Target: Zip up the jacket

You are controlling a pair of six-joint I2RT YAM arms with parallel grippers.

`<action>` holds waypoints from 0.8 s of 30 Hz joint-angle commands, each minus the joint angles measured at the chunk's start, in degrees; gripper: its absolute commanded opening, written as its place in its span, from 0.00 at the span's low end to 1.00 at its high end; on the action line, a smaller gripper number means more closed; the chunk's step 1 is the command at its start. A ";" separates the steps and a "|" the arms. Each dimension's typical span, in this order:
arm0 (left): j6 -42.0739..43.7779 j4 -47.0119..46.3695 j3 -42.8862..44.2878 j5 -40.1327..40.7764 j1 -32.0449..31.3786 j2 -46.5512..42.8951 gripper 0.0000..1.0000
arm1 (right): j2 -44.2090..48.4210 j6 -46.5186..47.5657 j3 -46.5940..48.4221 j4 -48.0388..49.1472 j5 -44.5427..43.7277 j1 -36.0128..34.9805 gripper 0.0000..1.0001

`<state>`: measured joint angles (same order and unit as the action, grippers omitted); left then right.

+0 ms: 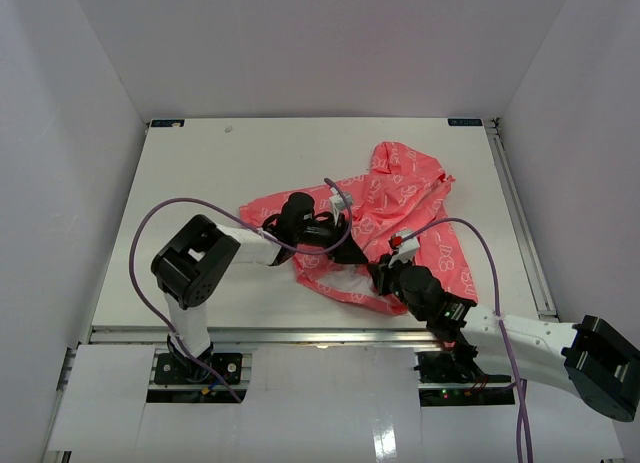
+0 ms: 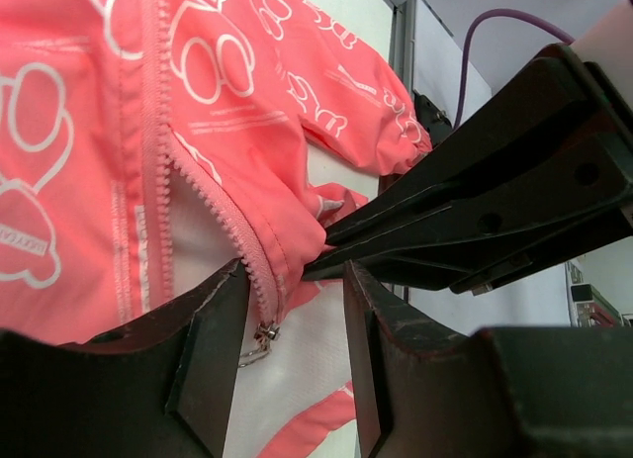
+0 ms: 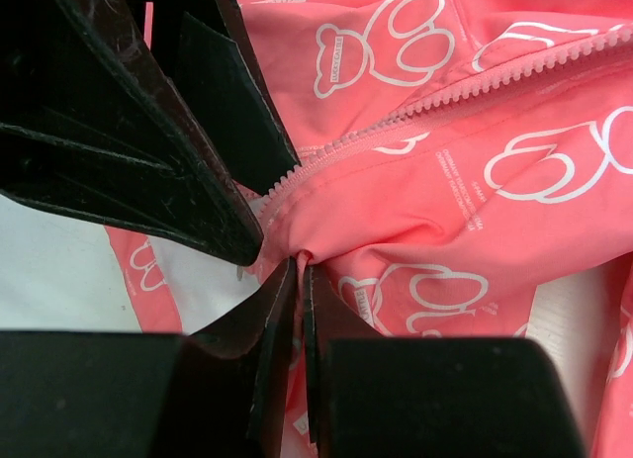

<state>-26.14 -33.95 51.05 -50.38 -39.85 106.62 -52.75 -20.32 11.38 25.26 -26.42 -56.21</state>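
Observation:
The coral-pink jacket lies crumpled on the white table, right of centre, with its white lining showing at the near hem. In the left wrist view the jacket has its zipper partly open. The metal slider hangs between the open jaws of my left gripper, close to the left finger. My left gripper sits over the jacket's near edge. My right gripper is right beside it, shut on a fold of jacket fabric just below the zipper teeth. The right gripper nearly touches the left one's fingers.
White walls close in the table on three sides. A metal rail runs along the table's right edge. Purple cables loop beside each arm. The right gripper's black fingers fill the right side of the left wrist view.

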 commanded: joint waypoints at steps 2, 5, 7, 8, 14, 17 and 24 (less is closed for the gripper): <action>-0.21 -3.16 0.79 -3.86 -0.49 0.41 0.47 | 0.72 1.08 -0.25 4.16 0.99 0.10 0.13; 0.37 -1.79 1.34 -4.56 -0.78 0.99 0.44 | 0.81 0.96 -0.43 4.24 0.83 0.13 0.15; 0.48 -1.63 1.21 -4.98 -0.90 0.98 0.39 | 0.87 0.65 -0.55 4.18 0.35 0.13 0.18; 0.41 -1.61 1.09 -5.11 -0.93 0.85 0.32 | 0.90 0.41 -0.57 4.15 0.01 0.09 0.20; -1.92 -2.69 0.60 -4.14 -0.96 -1.37 0.00 | 1.27 -2.02 1.33 0.92 -2.36 0.08 0.45; -2.03 -2.01 0.37 -2.10 -1.45 -3.56 0.00 | 2.78 -2.79 1.80 -0.25 -2.11 0.04 0.47; -2.76 -4.01 -1.56 -1.10 -2.24 -7.07 0.00 | 4.36 -2.09 0.03 4.41 1.51 0.04 0.47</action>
<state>-28.09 -34.83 50.99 -51.18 -41.52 104.43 -48.62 -22.28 11.25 24.98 -26.20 -56.16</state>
